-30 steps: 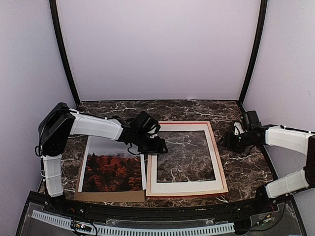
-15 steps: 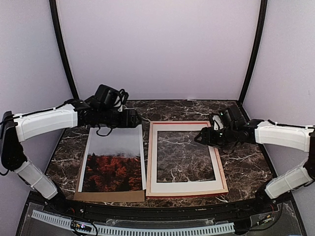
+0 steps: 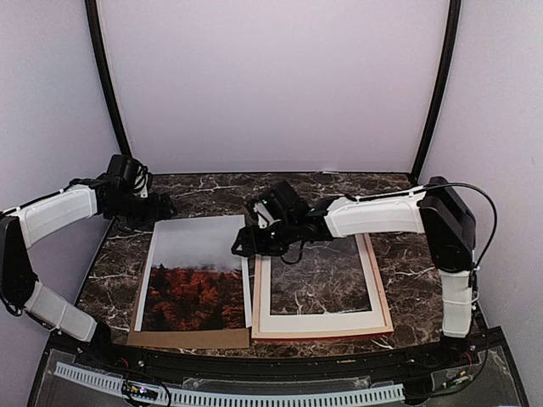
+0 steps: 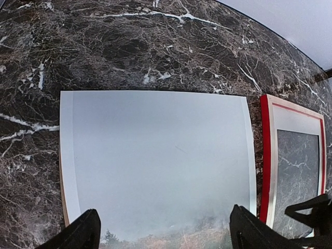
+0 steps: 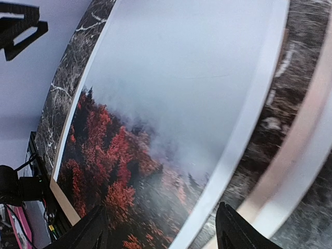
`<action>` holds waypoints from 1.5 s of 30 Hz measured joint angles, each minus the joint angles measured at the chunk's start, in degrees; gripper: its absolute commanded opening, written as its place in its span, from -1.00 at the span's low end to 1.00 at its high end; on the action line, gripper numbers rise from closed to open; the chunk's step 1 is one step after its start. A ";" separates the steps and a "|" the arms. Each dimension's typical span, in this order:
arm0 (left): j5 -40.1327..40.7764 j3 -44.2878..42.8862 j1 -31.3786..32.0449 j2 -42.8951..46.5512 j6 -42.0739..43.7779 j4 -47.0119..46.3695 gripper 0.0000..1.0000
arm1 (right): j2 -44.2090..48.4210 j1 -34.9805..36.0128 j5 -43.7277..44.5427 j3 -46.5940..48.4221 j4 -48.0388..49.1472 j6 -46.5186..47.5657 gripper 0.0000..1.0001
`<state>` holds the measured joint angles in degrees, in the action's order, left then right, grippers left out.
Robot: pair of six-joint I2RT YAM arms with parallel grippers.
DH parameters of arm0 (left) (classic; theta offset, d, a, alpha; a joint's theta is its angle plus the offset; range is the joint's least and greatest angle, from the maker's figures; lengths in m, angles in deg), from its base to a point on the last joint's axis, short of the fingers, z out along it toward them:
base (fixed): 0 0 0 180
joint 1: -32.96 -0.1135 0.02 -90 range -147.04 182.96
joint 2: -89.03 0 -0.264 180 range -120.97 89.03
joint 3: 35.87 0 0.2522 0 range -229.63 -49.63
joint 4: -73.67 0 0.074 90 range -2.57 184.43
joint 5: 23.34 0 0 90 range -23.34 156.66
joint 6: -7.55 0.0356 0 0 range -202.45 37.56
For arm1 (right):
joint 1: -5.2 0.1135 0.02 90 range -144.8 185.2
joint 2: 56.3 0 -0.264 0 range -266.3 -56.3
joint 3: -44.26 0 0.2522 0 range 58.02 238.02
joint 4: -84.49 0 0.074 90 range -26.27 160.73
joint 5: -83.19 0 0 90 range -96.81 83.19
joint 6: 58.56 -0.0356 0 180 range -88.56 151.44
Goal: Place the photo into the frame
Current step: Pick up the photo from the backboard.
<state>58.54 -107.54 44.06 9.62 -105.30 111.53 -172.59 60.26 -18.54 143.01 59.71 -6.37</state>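
Note:
The photo [image 3: 193, 273], grey mist above red-orange trees, lies flat on the left half of the table and fills the left wrist view [image 4: 155, 161] and the right wrist view [image 5: 155, 104]. The frame [image 3: 380, 284], pale wood-faced with red sides and a white mat [image 3: 322, 323] inside, lies to its right; its red edge [image 4: 265, 155] shows in the left wrist view. My left gripper [image 3: 164, 207] hovers open by the photo's far left corner, fingers [image 4: 85, 233] wide apart above the print. My right gripper [image 3: 241, 246] reaches across the frame to the photo's right edge, open [image 5: 163, 231], holding nothing.
A brown cardboard backing board [image 3: 188, 339] lies under the photo and sticks out at its near edge. The dark marble table [image 3: 424, 288] is ringed by pale walls and two black posts [image 3: 110, 93]. My right arm [image 3: 373, 214] lies over the frame's far edge.
My right arm has swung left across the frame to the photo's right edge. My left arm has drawn back to the photo's far left corner. Both grippers stand a little wider.

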 measured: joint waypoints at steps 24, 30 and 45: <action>-6.93 3.06 -9.38 -3.28 3.02 0.68 0.77 | -11.61 2.12 0.85 9.22 -5.99 -1.05 0.41; -7.13 3.98 -9.66 -6.16 4.09 2.71 0.73 | -10.45 0.92 2.75 7.72 -7.30 -0.68 0.40; -9.18 7.98 -9.97 -9.35 6.01 4.87 0.65 | -10.45 0.59 1.92 7.54 -7.28 -0.61 0.39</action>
<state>49.36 -99.56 34.09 0.26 -99.29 116.40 -183.03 60.85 -16.62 150.56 52.43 -6.98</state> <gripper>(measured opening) 0.826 0.694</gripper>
